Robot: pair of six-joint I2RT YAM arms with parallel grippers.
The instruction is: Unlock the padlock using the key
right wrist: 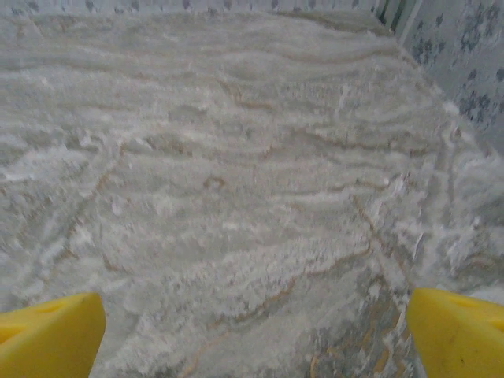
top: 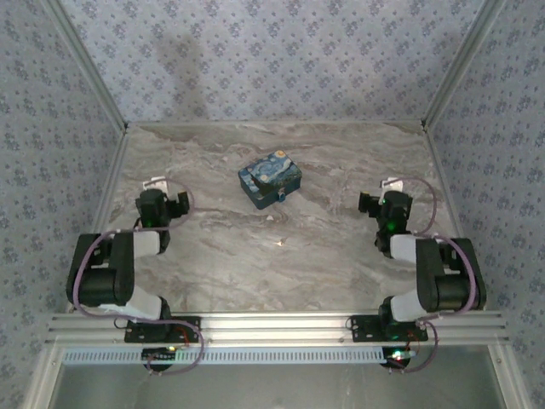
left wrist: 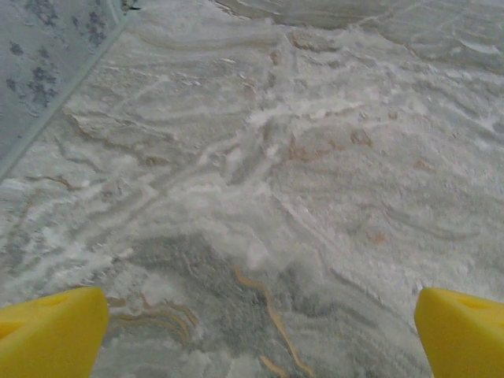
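The painted blue-and-yellow box [top: 270, 177] sits at the middle of the marble table. On its near side hangs a tiny blue thing with a silvery glint, the padlock [top: 279, 198], too small to make out in detail. A small pale speck on the table nearer to me looks like the key [top: 283, 243]. My left gripper [top: 156, 184] rests at the left and my right gripper [top: 390, 184] at the right, both well away from the box. In the wrist views the left gripper [left wrist: 260, 335] and the right gripper [right wrist: 256, 335] are open, with bare marble between the yellow fingertips [left wrist: 51, 331] [right wrist: 461, 327].
Patterned walls with aluminium posts close the table [top: 213, 256] on the left, back and right. The left wall's foot [left wrist: 47, 118] runs close to the left gripper, and the right wall [right wrist: 465, 71] stands near the right gripper. An aluminium rail [top: 272, 324] marks the near edge.
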